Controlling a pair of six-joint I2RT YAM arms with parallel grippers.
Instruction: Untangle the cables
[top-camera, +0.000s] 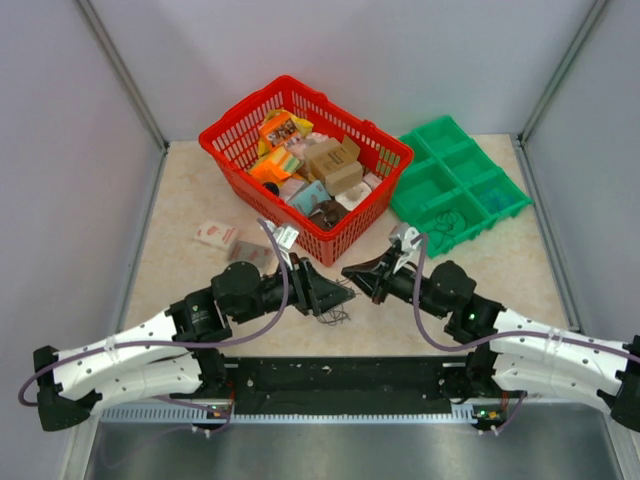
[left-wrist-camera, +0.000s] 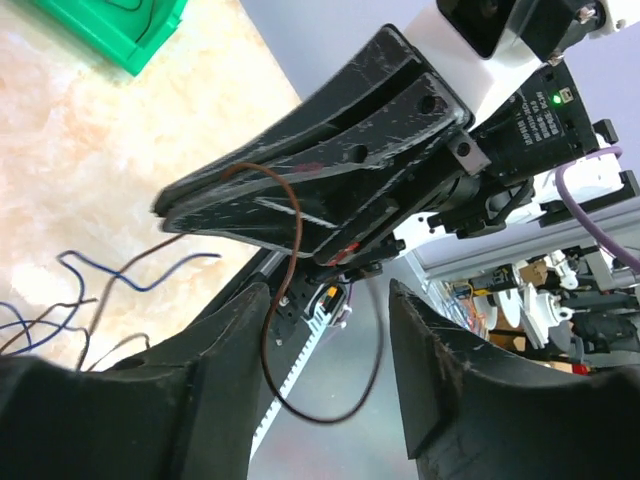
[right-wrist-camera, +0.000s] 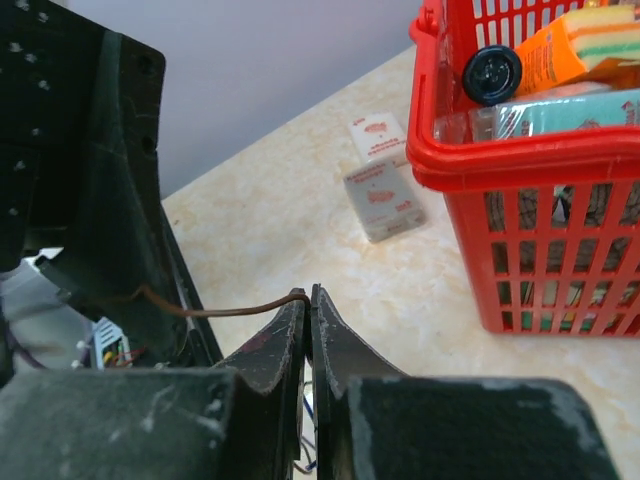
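Right jaws pinching thin brown cable (right-wrist-camera: 220, 311), limp blue-black cables (top-camera: 335, 316) tangled

A beige, marbled table (top-camera: 180, 190) is being used as the carrying surface. A red basket (top-camera: 330, 235) is being carried at its back centre, with a green compartment tray (top-camera: 462, 180) just beside it on the right. A small packet (top-camera: 216, 234) and a second packet (top-camera: 255, 252) are being carried left of the basket, and a loose tangle of cables (top-camera: 335, 317) nearer the front edge.

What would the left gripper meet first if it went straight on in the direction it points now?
Most likely the right gripper, which is shut on a brown cable and lies across the path of the open left gripper, close ahead. The cable's loop might touch first; depth is unclear.
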